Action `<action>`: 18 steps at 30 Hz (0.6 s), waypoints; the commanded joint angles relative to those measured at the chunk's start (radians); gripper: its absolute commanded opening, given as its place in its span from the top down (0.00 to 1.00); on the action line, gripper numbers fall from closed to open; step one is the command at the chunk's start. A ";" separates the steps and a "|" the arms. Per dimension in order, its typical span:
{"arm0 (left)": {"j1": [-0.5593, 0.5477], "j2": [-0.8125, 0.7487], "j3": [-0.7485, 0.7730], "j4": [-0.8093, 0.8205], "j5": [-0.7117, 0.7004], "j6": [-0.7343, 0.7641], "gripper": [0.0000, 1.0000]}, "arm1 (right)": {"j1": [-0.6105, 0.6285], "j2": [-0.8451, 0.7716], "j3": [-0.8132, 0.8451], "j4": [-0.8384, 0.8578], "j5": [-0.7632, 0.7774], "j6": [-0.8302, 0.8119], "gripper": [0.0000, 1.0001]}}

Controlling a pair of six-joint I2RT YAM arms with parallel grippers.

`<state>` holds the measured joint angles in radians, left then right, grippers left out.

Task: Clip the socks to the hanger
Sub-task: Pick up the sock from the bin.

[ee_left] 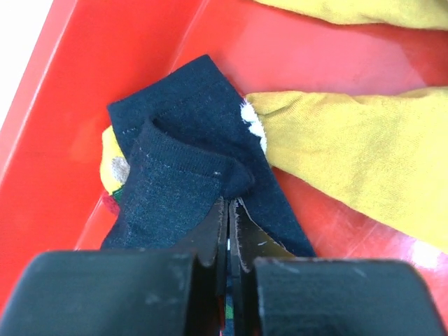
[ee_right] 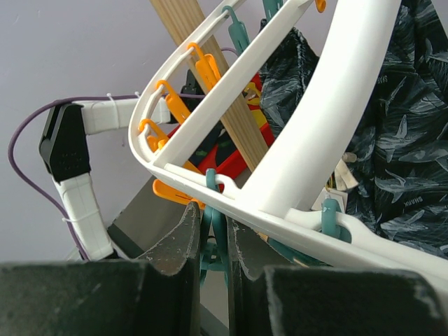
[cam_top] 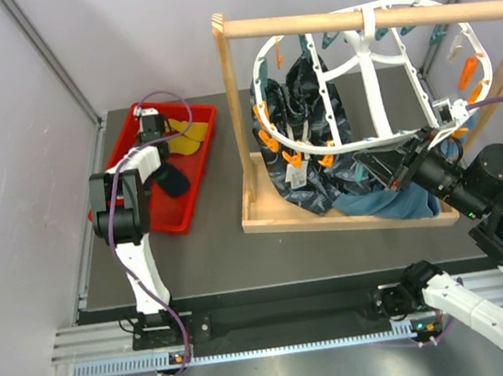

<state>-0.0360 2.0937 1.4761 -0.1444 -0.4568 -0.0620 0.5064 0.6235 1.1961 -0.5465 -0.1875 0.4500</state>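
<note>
**Desk:** What's in the bin on your side?

**Operator:** I've got the red tray [cam_top: 164, 214] at the left of the table [cam_top: 223, 256]. The navy sock [ee_left: 189, 161] lies folded on its floor. A mustard sock [ee_left: 350, 147] touches its far edge, and another lies beyond that. My left gripper [ee_left: 227, 206] is down in the tray with its fingers pinched together on a fold of the navy sock.

**Desk:** And the hanger?

**Operator:** The hanger [ee_right: 308, 126] hangs tilted from the wooden rack [cam_top: 322, 19], well apart from the tray. My right gripper [ee_right: 213, 217] is up at its lower rim, fingers squeezed on a teal peg [ee_right: 213, 189].

**Desk:** What's crowding you?

**Operator:** A dark patterned cloth [ee_right: 406, 140] hangs just behind the frame. A teal-blue cloth [cam_top: 392, 202] sits on the rack's base beneath it. The rack's post crosses my wrist view, between the frame and the tray.
</note>
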 commanded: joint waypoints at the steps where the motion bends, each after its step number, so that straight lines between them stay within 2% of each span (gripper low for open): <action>1: 0.005 -0.073 0.026 -0.044 0.015 -0.062 1.00 | 0.004 0.004 -0.001 -0.009 -0.047 0.006 1.00; 6: 0.005 -0.246 -0.038 -0.107 0.085 -0.192 1.00 | 0.003 0.013 -0.004 -0.009 -0.053 0.007 1.00; 10: 0.005 -0.484 -0.132 -0.139 0.179 -0.306 1.00 | 0.003 0.018 -0.006 -0.010 -0.050 0.009 1.00; 14: 0.005 -0.714 -0.246 -0.149 0.341 -0.363 1.00 | 0.003 0.025 -0.003 -0.009 -0.047 0.010 1.00; 17: 0.004 -0.901 -0.355 -0.113 0.524 -0.413 1.00 | 0.003 0.036 0.002 -0.010 -0.046 0.010 1.00; 18: -0.001 -0.988 -0.409 -0.086 0.631 -0.427 1.00 | 0.004 0.038 0.000 -0.012 -0.043 0.012 1.00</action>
<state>-0.0345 1.2427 1.1786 -0.2687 -0.0959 -0.4049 0.5064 0.6342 1.1961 -0.5465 -0.1883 0.4580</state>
